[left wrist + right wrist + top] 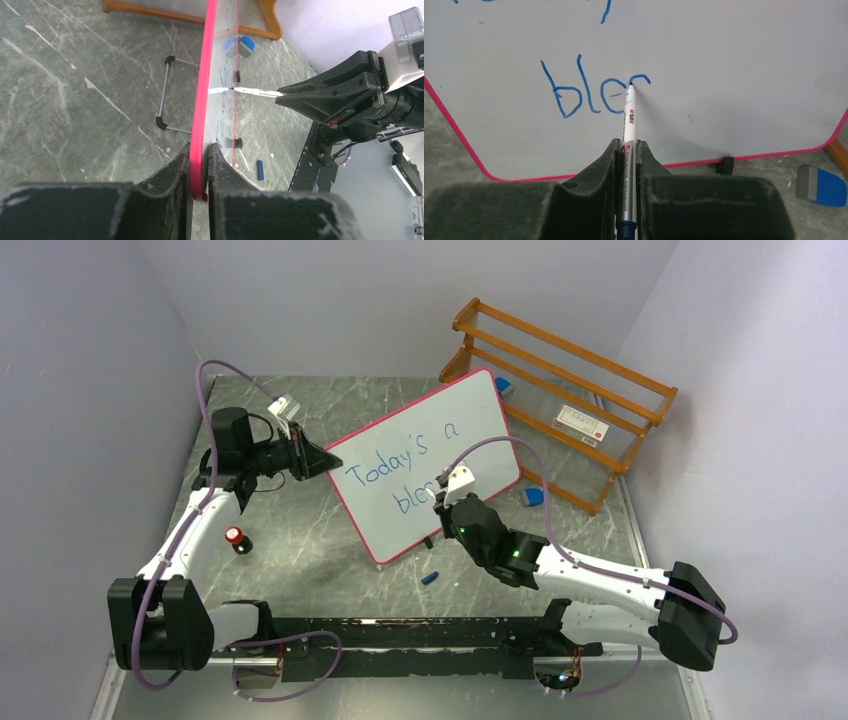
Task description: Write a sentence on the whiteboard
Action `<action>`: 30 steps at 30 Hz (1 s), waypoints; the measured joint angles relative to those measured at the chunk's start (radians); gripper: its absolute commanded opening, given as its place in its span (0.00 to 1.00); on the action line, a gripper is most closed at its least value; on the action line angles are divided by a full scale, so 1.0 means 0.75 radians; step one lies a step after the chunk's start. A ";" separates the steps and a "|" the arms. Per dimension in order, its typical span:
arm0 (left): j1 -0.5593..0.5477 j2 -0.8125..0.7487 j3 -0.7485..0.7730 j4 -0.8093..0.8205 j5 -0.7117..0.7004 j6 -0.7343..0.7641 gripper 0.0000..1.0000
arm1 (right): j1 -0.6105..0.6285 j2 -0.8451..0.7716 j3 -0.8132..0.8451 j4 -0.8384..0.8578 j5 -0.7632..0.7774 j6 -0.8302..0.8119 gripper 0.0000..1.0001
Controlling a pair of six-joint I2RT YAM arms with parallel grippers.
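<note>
Left pincer [200, 156] pinches board [470, 430] rim to brace it standing mid-frame on tabletop [300, 560], while right pincer [626, 150] clamps marker [629, 117], tip on board extending the sentence [589, 92], reading "Today's a ble…", unfinished.

Both arms are one build: left arm [190, 535] and right arm [600, 580] have white link shells with black joint housings. A lilac cable [205, 410] loops along each, from behind the hand back to a blocky black base housing [160, 625]. We note the left hand [200, 150] and right hand [626, 145] have matte black wedge fingers [165, 172] with edges scuffed pale. A small white camera block [283, 410] sits just behind each hand. Green indicator lights [515, 553] glow behind the right hand.
</note>
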 measured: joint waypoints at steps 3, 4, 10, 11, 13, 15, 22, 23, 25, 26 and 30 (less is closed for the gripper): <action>0.000 0.000 0.000 0.000 0.000 0.000 0.05 | 0.000 -0.004 -0.002 -0.020 0.003 0.011 0.00; 0.000 0.000 0.000 0.000 0.000 0.000 0.05 | 0.000 -0.007 -0.004 -0.027 0.004 0.013 0.00; 0.000 0.000 0.000 0.000 0.000 0.000 0.05 | 0.000 -0.016 -0.015 -0.062 0.033 0.038 0.00; 0.000 0.000 0.000 0.000 0.000 0.000 0.05 | 0.000 -0.017 -0.015 -0.067 0.038 0.041 0.00; 0.000 0.000 0.000 0.000 0.001 0.000 0.05 | 0.000 -0.020 -0.015 -0.084 0.047 0.047 0.00; 0.000 0.000 0.000 0.000 0.001 0.000 0.05 | 0.000 -0.021 -0.015 -0.104 0.053 0.053 0.00; 0.000 0.000 0.000 0.000 0.001 0.000 0.05 | 0.000 -0.027 -0.028 -0.128 0.048 0.073 0.00; 0.000 0.000 0.000 0.000 0.001 0.000 0.05 | 0.000 -0.031 -0.032 -0.128 0.044 0.073 0.00; 0.000 0.000 0.000 0.000 0.001 0.000 0.05 | 0.000 -0.034 -0.037 -0.128 0.035 0.075 0.00; 0.000 0.000 0.000 0.000 0.001 0.000 0.05 | -0.001 -0.034 -0.037 -0.128 0.031 0.075 0.00; 0.000 0.000 0.000 0.000 0.000 0.000 0.05 | -0.001 -0.035 -0.038 -0.126 0.009 0.074 0.00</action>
